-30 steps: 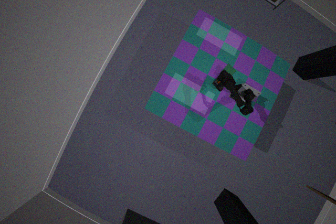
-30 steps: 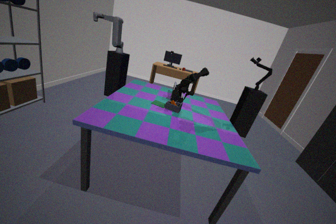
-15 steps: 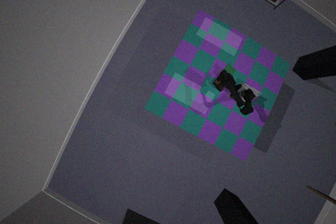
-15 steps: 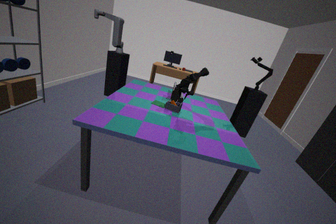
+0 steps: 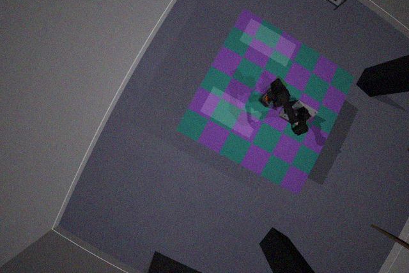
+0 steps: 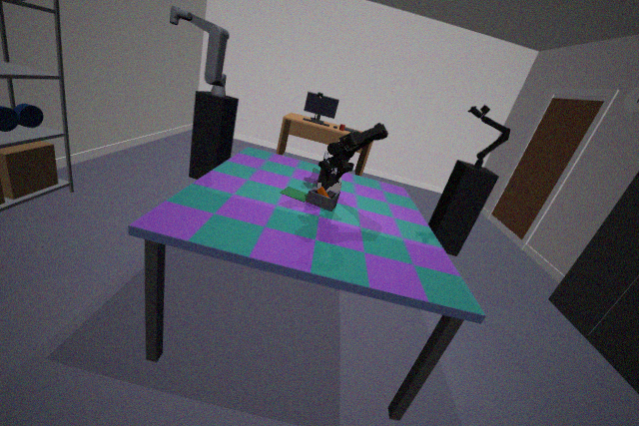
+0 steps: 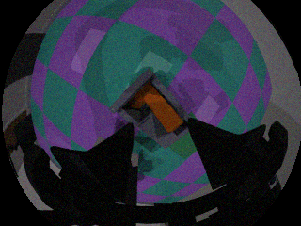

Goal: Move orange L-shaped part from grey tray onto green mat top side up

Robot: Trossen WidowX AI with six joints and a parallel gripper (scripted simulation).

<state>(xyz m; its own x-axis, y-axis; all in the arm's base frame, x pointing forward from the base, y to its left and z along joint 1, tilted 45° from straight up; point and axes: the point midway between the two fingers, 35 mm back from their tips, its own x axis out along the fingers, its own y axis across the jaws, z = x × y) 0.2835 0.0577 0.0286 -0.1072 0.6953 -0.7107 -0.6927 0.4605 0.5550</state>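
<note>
The arm point(image 6: 355, 142) is bent down over the middle of the checkered table point(image 6: 248, 235), its gripper point(image 7: 160, 141) hung above the grey tray point(image 6: 323, 199). The jaws are parted to a moderate width and nothing is held between them; in the wrist view the two dark fingers are seen at either side of the frame's lower half, with the tray showing in the gap. The tray point(image 7: 128, 102) is turned corner-on to that camera, like a diamond, and the orange part point(image 7: 160, 109) is seen within its walls — one long bar running down toward the right finger, with a short leg at its upper end. Whether the part lies flush or has one end tipped up cannot be told from the wrist view; in the exterior view a sliver of orange point(image 6: 321, 190) shows at the tray's rim, just under the gripper point(image 6: 326, 185). From above only a small patch of orange point(image 5: 266, 98) is visible beside the wrist, the rest being covered by the arm point(image 5: 289, 106). The green mat point(image 6: 295, 193) lies flat on the table just beside the tray, to its left in the exterior view; nothing is seen resting on it.
</note>
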